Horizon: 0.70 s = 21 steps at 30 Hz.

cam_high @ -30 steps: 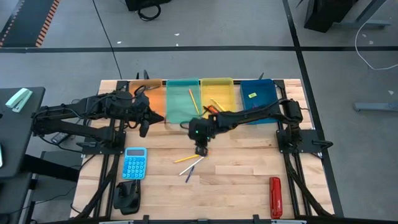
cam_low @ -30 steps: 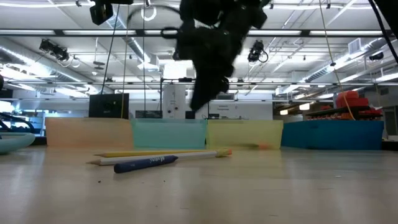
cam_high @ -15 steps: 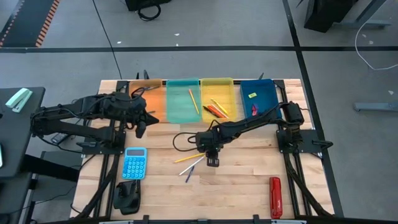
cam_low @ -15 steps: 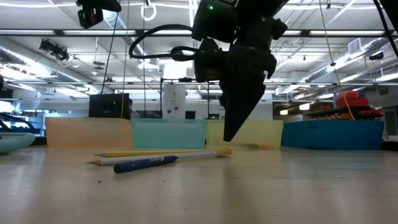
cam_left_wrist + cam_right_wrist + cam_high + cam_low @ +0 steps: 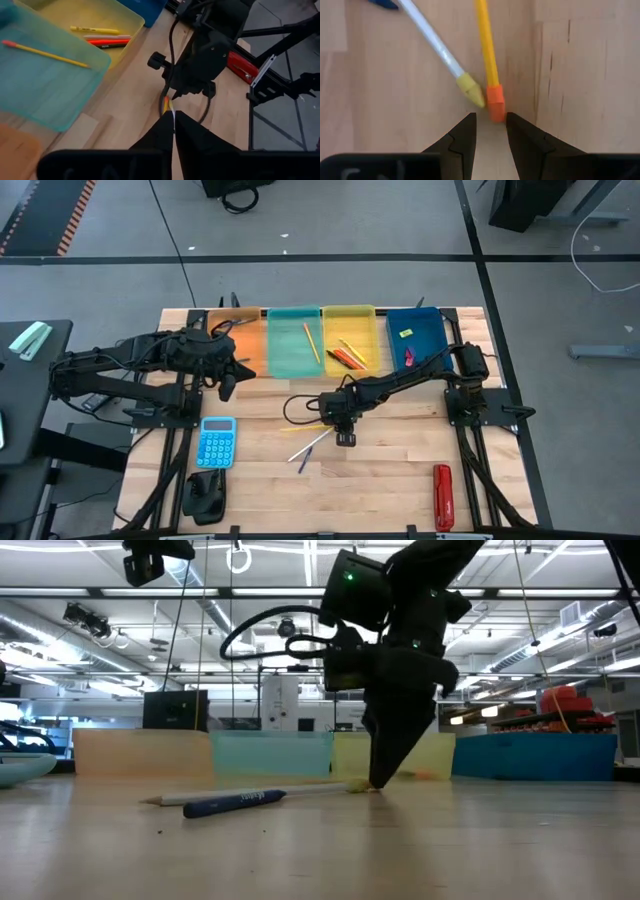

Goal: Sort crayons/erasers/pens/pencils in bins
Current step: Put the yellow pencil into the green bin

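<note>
My right gripper point(image 5: 490, 120) stands open, pointing down at the table's middle. Its fingertips sit on either side of the orange eraser end point(image 5: 495, 106) of a yellow pencil point(image 5: 303, 432) without closing on it. A white pencil point(image 5: 436, 44) with a pale yellow end and a blue pen point(image 5: 302, 462) lie flat beside it. The orange point(image 5: 240, 340), teal point(image 5: 290, 355), yellow point(image 5: 350, 320) and dark blue point(image 5: 425, 340) bins stand in a row at the far edge. A pencil point(image 5: 312, 342) lies in the teal bin, crayons point(image 5: 348, 357) in the yellow, erasers point(image 5: 406, 333) in the blue. My left gripper point(image 5: 228, 387) hangs shut near the orange bin.
A light-blue calculator point(image 5: 216, 442) and a black object point(image 5: 205, 495) lie at the near left. A red oblong tool point(image 5: 442, 496) lies at the near right. Bare wood stretches between the pencils and the red tool.
My right gripper has come down from above the table and moved toward the near edge and a little right. It now stands low over the pencils' eraser ends, its fingers still apart. The yellow pencil has turned a little; the white pencil and pen lie where they were.
</note>
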Each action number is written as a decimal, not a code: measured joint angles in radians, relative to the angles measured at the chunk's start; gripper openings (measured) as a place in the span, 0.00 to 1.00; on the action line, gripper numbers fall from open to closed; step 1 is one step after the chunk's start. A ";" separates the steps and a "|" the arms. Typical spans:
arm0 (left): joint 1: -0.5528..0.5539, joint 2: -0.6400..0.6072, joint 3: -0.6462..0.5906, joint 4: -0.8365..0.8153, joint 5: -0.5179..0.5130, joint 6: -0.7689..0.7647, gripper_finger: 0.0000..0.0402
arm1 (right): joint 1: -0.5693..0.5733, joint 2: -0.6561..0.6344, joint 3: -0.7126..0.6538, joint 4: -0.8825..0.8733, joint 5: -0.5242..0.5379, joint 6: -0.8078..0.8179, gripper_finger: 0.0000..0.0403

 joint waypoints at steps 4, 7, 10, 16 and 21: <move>0.000 0.000 0.000 0.000 0.000 -0.019 0.04 | -0.006 0.000 -0.009 0.034 0.016 0.026 0.29; 0.000 0.000 0.000 0.001 0.000 -0.039 0.03 | -0.005 0.000 -0.011 0.066 0.042 0.003 0.29; 0.000 0.000 0.000 0.001 0.000 -0.052 0.04 | -0.006 0.001 -0.011 0.088 0.056 -0.019 0.29; 0.000 0.000 0.000 0.002 0.000 -0.100 0.06 | -0.006 0.001 -0.011 0.103 0.068 -0.032 0.26; 0.000 0.000 0.000 0.003 0.000 -0.137 0.03 | -0.006 0.001 -0.022 0.107 0.070 -0.049 0.22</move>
